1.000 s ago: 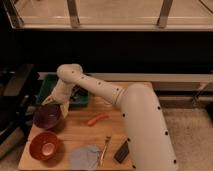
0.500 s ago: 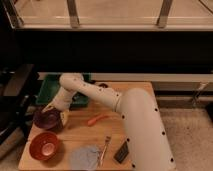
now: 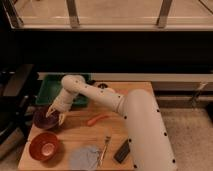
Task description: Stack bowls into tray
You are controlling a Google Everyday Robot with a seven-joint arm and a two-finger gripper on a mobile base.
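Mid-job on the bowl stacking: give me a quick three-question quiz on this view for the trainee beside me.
1. True or false: the dark purple bowl and the red-orange bowl both stand outside the green tray.
2. The end effector is at the edge of: A the red-orange bowl; B the dark purple bowl; C the green tray.
3. Which flat round item lies just to the picture's right of the red-orange bowl?

Key: 1 true. 2 B. 3 the grey-blue cloth.
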